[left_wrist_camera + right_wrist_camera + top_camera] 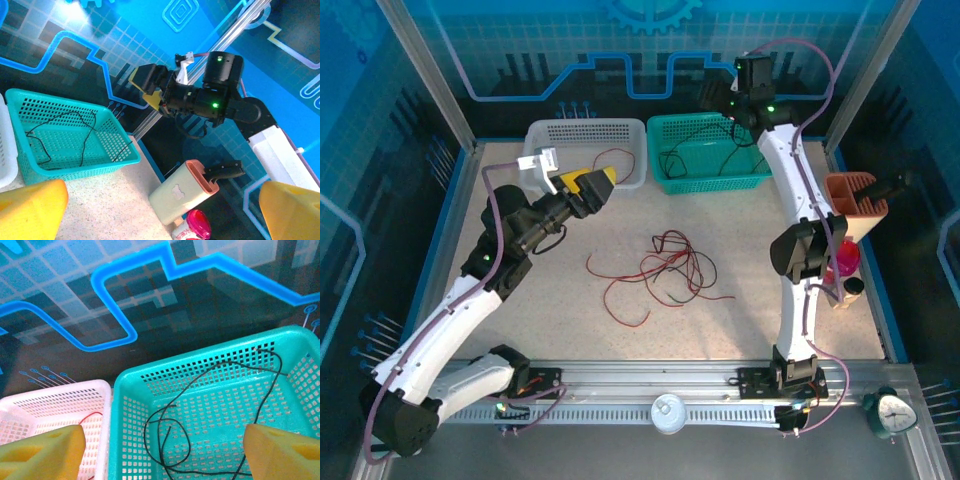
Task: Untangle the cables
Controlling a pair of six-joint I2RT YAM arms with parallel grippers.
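Left gripper (592, 185): fingers apart, empty, beside the white basket (582, 128). Red and black cables (665, 262) lie knotted at the middle of the table (740, 330). My right gripper (718, 98) is spread empty over the teal basket (715, 182). Risk: pinching crossed strands could tighten the knot.

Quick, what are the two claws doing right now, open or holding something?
Left gripper: open, holding nothing.
Right gripper: open, holding nothing.
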